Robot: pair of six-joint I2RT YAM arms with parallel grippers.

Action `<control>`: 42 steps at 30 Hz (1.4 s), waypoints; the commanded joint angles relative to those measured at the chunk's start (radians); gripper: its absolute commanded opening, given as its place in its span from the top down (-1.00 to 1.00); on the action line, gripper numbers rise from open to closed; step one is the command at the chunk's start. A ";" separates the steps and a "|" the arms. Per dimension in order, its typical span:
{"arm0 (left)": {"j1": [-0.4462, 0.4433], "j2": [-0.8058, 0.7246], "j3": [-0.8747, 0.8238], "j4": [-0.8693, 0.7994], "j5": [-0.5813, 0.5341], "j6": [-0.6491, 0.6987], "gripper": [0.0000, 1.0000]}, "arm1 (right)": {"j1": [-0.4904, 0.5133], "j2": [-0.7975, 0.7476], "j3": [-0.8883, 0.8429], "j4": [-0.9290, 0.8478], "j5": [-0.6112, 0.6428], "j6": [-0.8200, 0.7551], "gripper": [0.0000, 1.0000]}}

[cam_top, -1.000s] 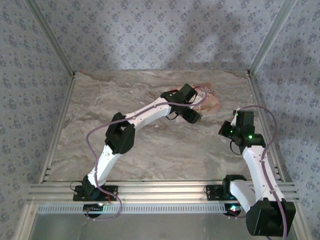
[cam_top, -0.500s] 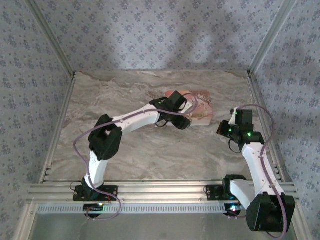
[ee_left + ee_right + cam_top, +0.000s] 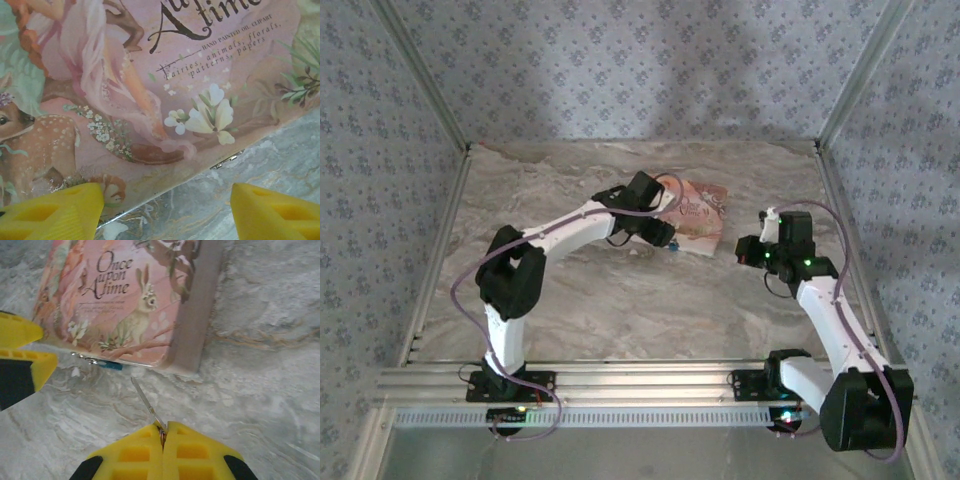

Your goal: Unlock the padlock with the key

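The padlock [image 3: 110, 365] is a tiny blue thing on the tabletop [image 3: 260, 390], touching the near edge of the pink picture box [image 3: 125, 300]. The key [image 3: 146, 402] is thin and silvery, with its tip still well short of the padlock. The right fingers [image 3: 164, 437] are pressed together on it. The left fingers [image 3: 663, 237] are apart, low over the box edge, holding nothing.

The padlock [image 3: 111, 365] lies at the box's [image 3: 120, 300] edge.

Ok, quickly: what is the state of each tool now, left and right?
Left tool: open, holding nothing, over the edge of the pink box.
Right tool: closed, holding the key.
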State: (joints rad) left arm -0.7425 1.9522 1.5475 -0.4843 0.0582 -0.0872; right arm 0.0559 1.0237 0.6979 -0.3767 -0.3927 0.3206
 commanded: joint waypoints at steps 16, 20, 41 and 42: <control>0.047 -0.318 -0.347 0.239 0.034 -0.071 -0.56 | 0.104 0.347 0.160 0.258 -0.248 -0.045 1.00; 0.048 -0.343 -0.455 0.386 0.151 -0.133 -0.57 | 0.122 0.445 0.220 0.292 -0.249 -0.035 1.00; 0.010 -0.120 -0.503 0.618 0.189 -0.267 -0.53 | 0.174 0.662 0.337 0.209 -0.115 -0.054 1.00; 0.010 -0.115 -0.499 0.617 0.189 -0.269 -0.52 | 0.174 0.665 0.338 0.207 -0.114 -0.055 1.00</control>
State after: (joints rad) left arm -0.7269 1.8198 1.0187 0.0902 0.2363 -0.3374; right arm 0.2234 1.6661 1.0183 -0.1242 -0.5457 0.2905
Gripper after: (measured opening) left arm 0.763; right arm 0.061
